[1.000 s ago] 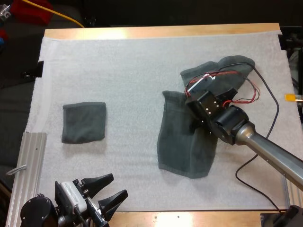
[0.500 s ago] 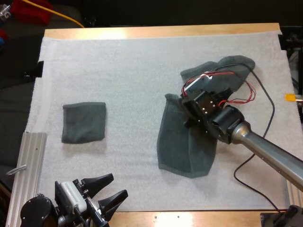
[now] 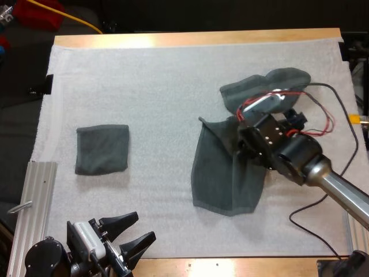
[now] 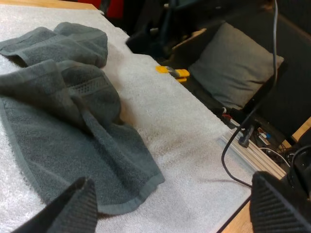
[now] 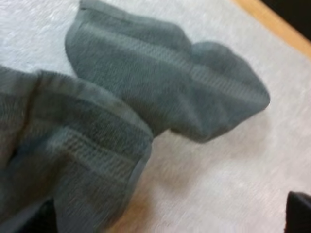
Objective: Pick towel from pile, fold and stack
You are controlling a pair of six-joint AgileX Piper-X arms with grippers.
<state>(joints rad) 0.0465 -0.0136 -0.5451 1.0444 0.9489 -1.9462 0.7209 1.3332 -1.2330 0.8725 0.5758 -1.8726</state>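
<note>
While backing away from the far right corner of the spread towel, right gripper: released, black fingers wide apart in the right wrist view, clamped on nothing.
Left gripper: released too, fingers apart, at the near edge of the white mat, well apart from all cloth.
Spread towel: on the mat right of centre, mostly flat, far right corner rucked up into a ridge; close against the crumpled towel beyond it.
Folded towel: neat square on the mat's left side, well apart from the other two; probably the base of the stack.
Step in hand: judged as letting go of the rucked corner and backing away from the spread towel.
For any new grasp: come down on the hemmed edge rather than the ridge; pinch one layer only; stay clear of the crumpled towel so as not to drag it along; pull low and slowly to keep the cloth flat; bring the left gripper to a near corner for an even fold.
Hidden: right fingertips in the high view, covered by the wrist; any contact with cloth impossible to confirm there.
Hard to make out: whether the two towels overlap or merely touch; number of layers in the ridge.
Cut off: right fingers in the right wrist view, dark tips alone.
</note>
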